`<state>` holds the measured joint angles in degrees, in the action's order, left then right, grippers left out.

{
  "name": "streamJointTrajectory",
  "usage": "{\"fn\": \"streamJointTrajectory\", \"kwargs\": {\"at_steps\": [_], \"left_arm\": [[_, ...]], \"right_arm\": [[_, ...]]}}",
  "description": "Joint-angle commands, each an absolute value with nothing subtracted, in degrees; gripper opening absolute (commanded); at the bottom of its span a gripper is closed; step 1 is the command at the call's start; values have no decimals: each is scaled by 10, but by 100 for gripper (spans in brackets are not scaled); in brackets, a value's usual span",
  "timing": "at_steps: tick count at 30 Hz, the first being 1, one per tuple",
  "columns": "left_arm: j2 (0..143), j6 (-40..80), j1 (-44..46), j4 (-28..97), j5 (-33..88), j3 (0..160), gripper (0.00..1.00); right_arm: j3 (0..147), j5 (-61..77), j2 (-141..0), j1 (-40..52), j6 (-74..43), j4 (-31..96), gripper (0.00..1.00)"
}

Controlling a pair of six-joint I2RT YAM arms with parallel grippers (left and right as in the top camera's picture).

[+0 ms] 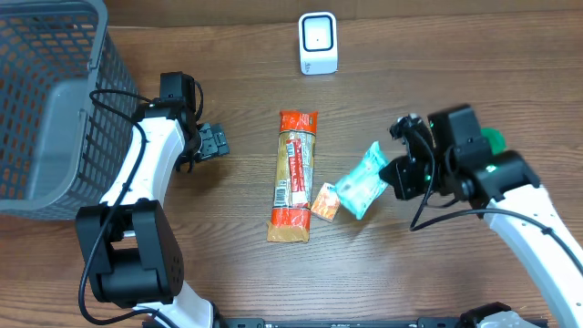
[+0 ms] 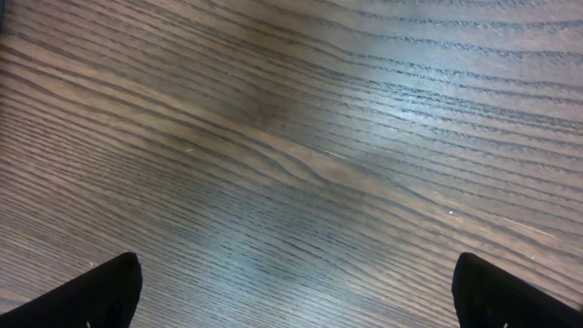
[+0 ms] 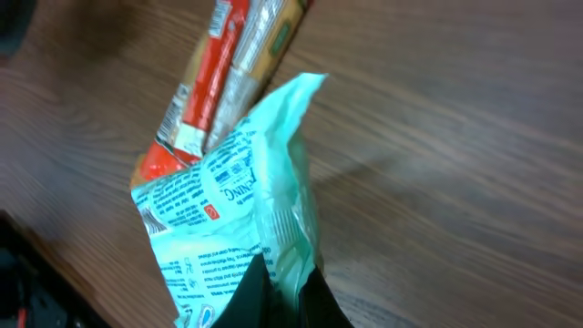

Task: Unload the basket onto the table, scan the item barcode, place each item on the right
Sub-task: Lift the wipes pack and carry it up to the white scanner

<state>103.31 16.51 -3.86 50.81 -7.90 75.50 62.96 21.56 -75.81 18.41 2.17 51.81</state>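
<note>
My right gripper (image 1: 392,175) is shut on the edge of a mint-green packet (image 1: 363,179), held just above the table. In the right wrist view the packet (image 3: 228,219) shows its printed back, and the seam is pinched between the black fingers (image 3: 244,296) of that gripper (image 3: 284,273). A white barcode scanner (image 1: 318,43) stands at the back centre, well away from the packet. My left gripper (image 1: 211,141) is open over bare wood near the basket; its wrist view shows the gripper (image 2: 301,296) with only table grain between the fingertips (image 2: 109,292).
A long orange-and-red snack packet (image 1: 293,178) lies mid-table, with a small orange packet (image 1: 325,202) beside the green one. A grey mesh basket (image 1: 50,100) fills the far-left corner. A green object (image 1: 493,139) sits behind the right arm.
</note>
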Motion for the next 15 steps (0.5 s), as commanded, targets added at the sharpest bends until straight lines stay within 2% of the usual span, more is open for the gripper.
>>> {"fn": "streamJointTrajectory", "kwargs": {"at_steps": [1,10,15], "left_arm": [[1031,163,-41,507,-74,754,100],[1031,163,-41,507,-74,754,100],[1031,163,-41,507,-74,754,100]], "right_arm": [[744,199,-782,184,29,547,3],[1044,138,-980,184,51,690,3],[1091,51,-1039,195,86,607,3]]}}
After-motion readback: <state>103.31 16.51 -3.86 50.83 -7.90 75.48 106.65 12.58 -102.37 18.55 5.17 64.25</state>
